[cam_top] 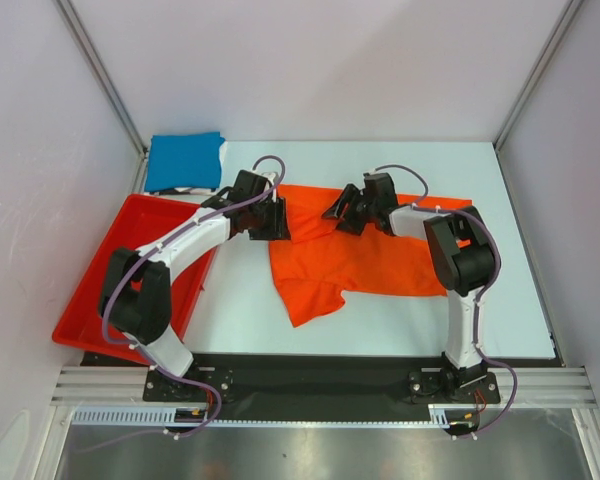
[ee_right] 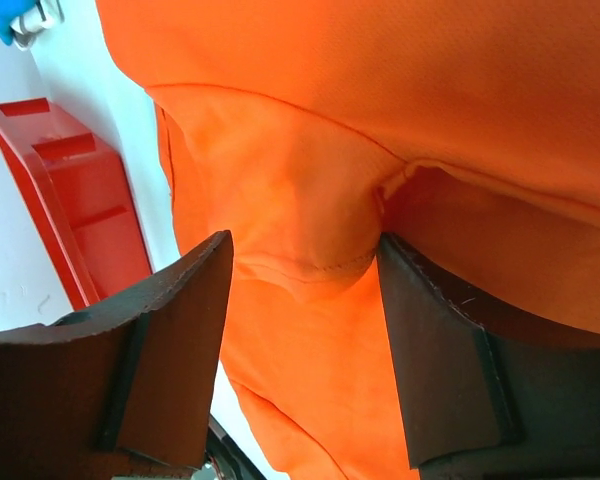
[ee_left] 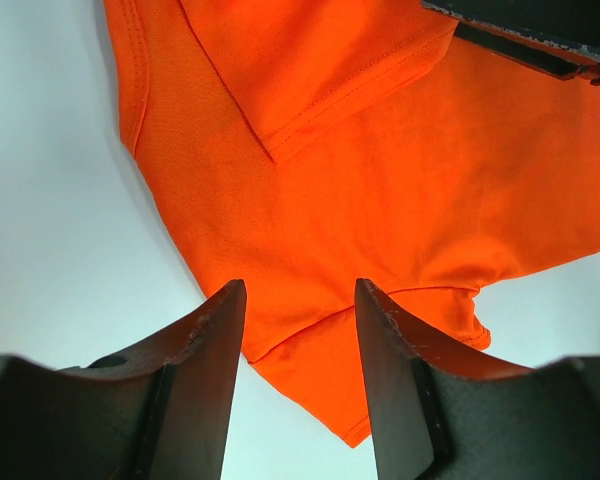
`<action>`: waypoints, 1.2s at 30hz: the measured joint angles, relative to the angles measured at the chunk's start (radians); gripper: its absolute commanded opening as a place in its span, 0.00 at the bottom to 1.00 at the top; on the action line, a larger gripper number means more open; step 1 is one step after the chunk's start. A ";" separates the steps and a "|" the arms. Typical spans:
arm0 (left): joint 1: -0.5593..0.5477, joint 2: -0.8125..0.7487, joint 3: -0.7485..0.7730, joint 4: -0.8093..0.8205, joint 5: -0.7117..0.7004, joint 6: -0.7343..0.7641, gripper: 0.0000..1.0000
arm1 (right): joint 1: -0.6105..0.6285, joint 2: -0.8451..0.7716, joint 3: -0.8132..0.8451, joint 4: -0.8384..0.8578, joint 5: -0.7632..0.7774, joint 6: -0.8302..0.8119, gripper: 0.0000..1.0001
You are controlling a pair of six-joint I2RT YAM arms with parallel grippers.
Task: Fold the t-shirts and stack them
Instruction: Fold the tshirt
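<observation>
On the pale worktop [cam_top: 240,310] the orange t-shirt [cam_top: 360,265] lies spread sideways just beneath me, my left gripper [ee_left: 300,285] gaping over its edge, my right gripper [ee_right: 302,240] gaping astride a raised fold.

You're working in a robotics lab cell, not a home. Plain white panels [cam_top: 310,60] close in the desk [cam_top: 400,320] on three sides, held by bare aluminium struts [cam_top: 102,75]. The left arm [cam_top: 185,245] and right arm [cam_top: 460,255] are bolted to a black base plate [cam_top: 320,375] on slotted aluminium rails [cam_top: 100,385], with purple cables [cam_top: 106,305] looped along them. The orange t-shirt [cam_top: 360,260] lies on that pale desk, with a red plastic tray [cam_top: 85,315] at its left edge.
</observation>
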 measured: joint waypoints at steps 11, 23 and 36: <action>0.000 0.001 0.001 0.000 -0.002 0.007 0.53 | 0.000 0.042 0.078 0.027 -0.009 0.103 0.60; 0.000 0.059 0.027 0.002 -0.002 0.014 0.57 | -0.002 0.047 0.088 0.078 -0.042 0.281 0.62; 0.003 0.183 0.108 0.007 0.043 -0.007 0.59 | -0.031 0.091 0.096 0.174 -0.061 0.383 0.61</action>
